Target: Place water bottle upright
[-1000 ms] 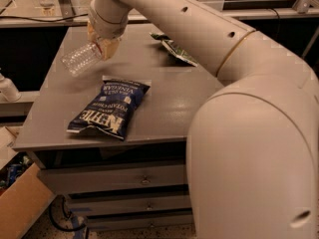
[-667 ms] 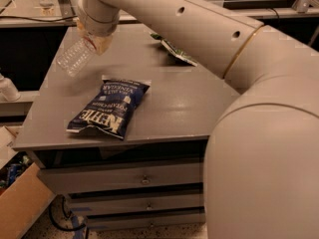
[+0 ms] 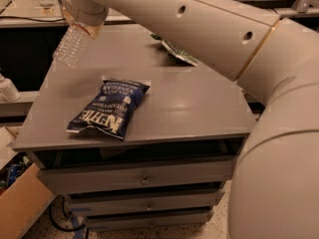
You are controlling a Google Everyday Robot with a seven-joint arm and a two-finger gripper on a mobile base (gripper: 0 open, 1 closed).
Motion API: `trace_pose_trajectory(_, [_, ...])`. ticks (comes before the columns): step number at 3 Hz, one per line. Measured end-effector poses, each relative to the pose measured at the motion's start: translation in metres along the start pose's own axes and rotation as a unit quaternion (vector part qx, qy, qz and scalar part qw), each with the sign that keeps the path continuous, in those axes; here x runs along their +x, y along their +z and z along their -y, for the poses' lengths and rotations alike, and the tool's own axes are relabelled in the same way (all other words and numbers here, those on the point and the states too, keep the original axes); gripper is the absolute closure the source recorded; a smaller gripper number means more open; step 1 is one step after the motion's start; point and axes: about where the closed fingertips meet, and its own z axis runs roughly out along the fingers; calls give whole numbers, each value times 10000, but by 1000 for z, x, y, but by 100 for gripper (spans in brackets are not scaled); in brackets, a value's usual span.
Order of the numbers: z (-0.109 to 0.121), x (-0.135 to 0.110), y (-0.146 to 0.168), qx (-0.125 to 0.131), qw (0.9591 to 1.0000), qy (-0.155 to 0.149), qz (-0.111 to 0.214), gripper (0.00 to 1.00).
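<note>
Although the robot's pale arm point(image 3: 209, 29) fills most of the view, its hand point(image 3: 85, 28) is small, up at the far left corner of the grey worktop point(image 3: 199, 108). That worktop spreads out below and to the right of the hand, over a stack of drawers point(image 3: 144, 178). A blue chip bag point(image 3: 108, 108) lies flat on it, nearer the camera than the hand and well apart from it. A green packet point(image 3: 177, 53) lies off to the hand's right, towards the back.

The water bottle point(image 3: 69, 45) hangs directly beneath the hand, grasped at its upper end. It is tilted, with its free end slanting down and left just inside the worktop's edge, clear of the surface as far as can be seen. Which end carries the cap cannot be told.

It looks empty and clear, so it is probably very light, and its thin ribbed wall would give under a hard squeeze. Smooth plastic may slip or swivel in the grip. A hold across the ribbed body, near the middle, should steady it better than one near an end. Being light and narrow-based, it could tip over easily when set down.
</note>
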Motion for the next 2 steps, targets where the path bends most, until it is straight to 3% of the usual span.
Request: trace_pose_trajectory(2, [-3,-1,0,65,9997,-215,-9,100])
